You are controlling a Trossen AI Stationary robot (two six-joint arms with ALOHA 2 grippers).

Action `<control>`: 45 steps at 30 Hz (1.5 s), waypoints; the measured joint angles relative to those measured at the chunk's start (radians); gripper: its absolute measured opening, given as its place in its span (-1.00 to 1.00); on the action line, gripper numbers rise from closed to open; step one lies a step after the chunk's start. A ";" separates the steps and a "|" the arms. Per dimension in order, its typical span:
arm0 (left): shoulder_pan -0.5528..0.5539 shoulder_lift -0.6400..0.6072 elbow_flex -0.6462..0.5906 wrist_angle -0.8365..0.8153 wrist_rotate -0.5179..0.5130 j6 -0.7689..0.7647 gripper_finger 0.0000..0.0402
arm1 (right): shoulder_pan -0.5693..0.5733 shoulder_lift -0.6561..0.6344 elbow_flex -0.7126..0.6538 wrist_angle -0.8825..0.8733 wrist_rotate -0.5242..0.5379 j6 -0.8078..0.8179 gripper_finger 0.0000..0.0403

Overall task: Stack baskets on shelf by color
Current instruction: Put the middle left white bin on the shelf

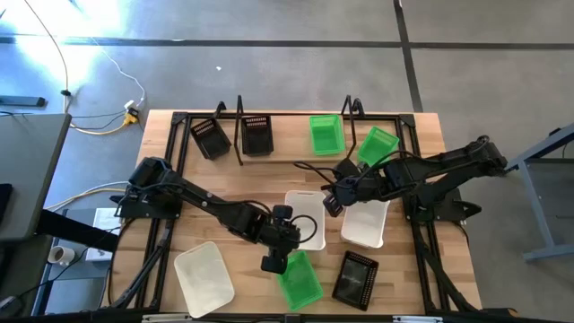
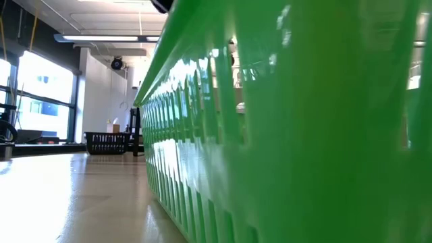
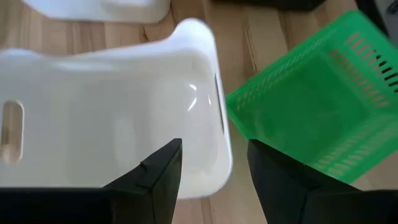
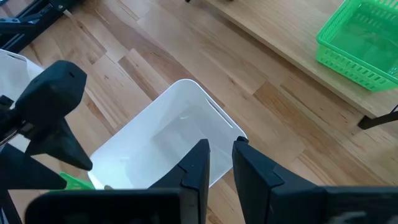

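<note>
Baskets: nine lie spread over the tabletop (image 1: 421, 130) and shelf, in black, white and green.
Shelf: raised light wooden board on thin black rod legs (image 1: 240, 126) at the far edge, with two black baskets (image 1: 257, 135) and one green basket (image 1: 326, 134) on it; another green basket (image 1: 378, 144) sits tilted at its right end.
Left gripper (image 1: 274, 261): over the near middle, beside the near green basket (image 1: 299, 279); jaws set fairly wide, holding nothing, with the rim of the middle white basket (image 3: 124, 118) just ahead.
Right gripper (image 1: 333, 205): near the centre, above the right white basket (image 4: 168, 140); jaws narrow, with no basket wall seen between them.
Loose pieces: a third white basket (image 1: 204, 278) near left, a black basket (image 1: 356, 279) near right.
Handling: likely light, stiff, thin-walled plastic, smooth and somewhat slippery; it may slide or tip under a nudge.
Hold: best judged to be a pinch across one side wall at the rim, near the middle of a short end, so the basket hangs level.
</note>
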 joint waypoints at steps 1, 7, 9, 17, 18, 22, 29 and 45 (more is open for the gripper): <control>0.000 0.000 0.000 0.013 0.000 0.006 -0.14 | 0.000 0.000 0.000 0.000 0.000 0.001 -0.71; 0.000 0.019 0.000 0.032 0.016 0.007 -0.14 | 0.000 0.000 0.000 0.001 0.000 0.003 -0.71; 0.000 0.038 0.002 0.048 0.032 0.007 -0.15 | 0.000 0.000 0.000 0.001 0.000 0.003 -0.71; -0.005 0.089 -0.001 0.021 0.045 0.007 -0.16 | 0.000 0.000 0.000 0.002 0.001 0.003 -0.71; -0.005 0.101 0.002 0.039 0.043 0.006 -0.16 | 0.000 0.000 0.000 0.002 0.001 0.003 -0.71; -0.005 0.132 0.000 0.027 0.016 0.006 -0.16 | 0.000 0.001 0.000 0.002 0.000 0.003 -0.71; -0.003 0.163 0.001 0.039 0.010 0.005 -0.22 | 0.000 0.000 0.000 0.005 0.000 0.003 -0.71; -0.004 0.160 0.001 0.016 -0.007 0.015 -0.95 | 0.000 0.000 0.000 0.005 0.000 0.002 -0.71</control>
